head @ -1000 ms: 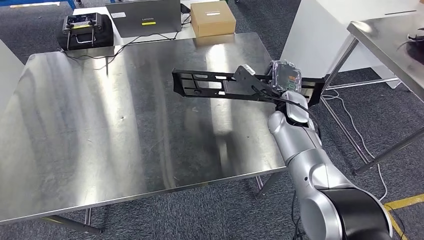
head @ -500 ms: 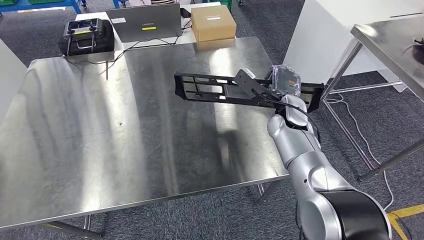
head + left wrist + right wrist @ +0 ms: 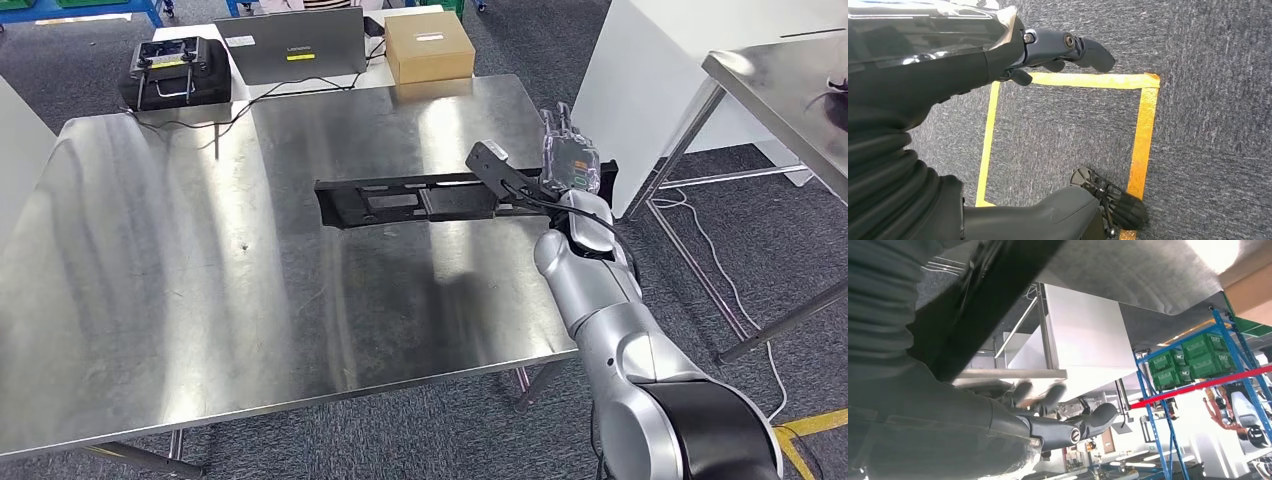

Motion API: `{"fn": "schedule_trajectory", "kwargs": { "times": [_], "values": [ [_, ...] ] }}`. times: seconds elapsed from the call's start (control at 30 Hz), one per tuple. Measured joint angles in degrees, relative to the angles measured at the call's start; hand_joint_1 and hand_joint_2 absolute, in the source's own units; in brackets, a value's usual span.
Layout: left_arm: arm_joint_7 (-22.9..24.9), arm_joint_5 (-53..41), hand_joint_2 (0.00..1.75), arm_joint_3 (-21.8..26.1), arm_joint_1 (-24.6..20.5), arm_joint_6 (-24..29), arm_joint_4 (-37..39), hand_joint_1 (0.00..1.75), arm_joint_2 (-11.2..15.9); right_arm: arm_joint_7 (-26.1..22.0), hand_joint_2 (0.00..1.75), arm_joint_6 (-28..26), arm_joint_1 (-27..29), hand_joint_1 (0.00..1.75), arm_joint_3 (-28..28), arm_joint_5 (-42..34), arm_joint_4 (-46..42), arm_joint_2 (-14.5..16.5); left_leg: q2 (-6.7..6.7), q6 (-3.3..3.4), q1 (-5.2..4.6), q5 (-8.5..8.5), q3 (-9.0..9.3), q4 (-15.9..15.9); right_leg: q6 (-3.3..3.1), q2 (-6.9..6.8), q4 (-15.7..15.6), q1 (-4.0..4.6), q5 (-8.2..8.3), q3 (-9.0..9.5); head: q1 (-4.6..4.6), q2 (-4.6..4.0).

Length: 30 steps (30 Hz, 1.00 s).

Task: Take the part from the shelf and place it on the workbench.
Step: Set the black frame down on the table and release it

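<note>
Letting go of the part's near end, the right hand (image 3: 572, 165) has its fingers stretched out straight, with the part (image 3: 420, 200) reaching out level over the workbench (image 3: 200, 260), seemingly just above the steel — a long, flat black bracket with cut-outs
</note>
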Motion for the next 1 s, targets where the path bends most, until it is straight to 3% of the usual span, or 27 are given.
{"fn": "schedule_trajectory", "kwargs": {
  "times": [0.37,0.8,1.0],
  "values": [
    [0.09,0.09,1.75,0.67,0.00,-0.74,0.00,0.00,0.01,-0.56,0.00,1.39,-0.01,0.00,-0.06,-1.20,0.15,0.10,0.01,0.01,-0.14,0.00,0.00,0.01,0.01,0.00,0.00,-0.08,0.00,-0.02,0.00,0.00],
    [0.87,1.05,1.75,1.05,-0.03,-1.03,0.00,0.00,0.11,7.73,0.00,31.45,-3.70,0.00,-2.74,-5.94,3.42,0.54,0.01,0.01,-0.14,0.00,0.05,0.01,0.01,0.00,0.00,-0.14,0.00,-0.01,-0.02,0.00],
    [1.19,1.64,1.75,1.40,-0.08,-0.72,0.00,0.00,0.17,8.70,0.00,34.70,-4.60,0.00,-3.57,-6.03,4.56,1.28,0.05,0.01,-0.14,0.00,0.05,0.01,0.01,0.01,0.01,-0.14,0.00,-0.01,-0.01,0.00]
  ]
}}
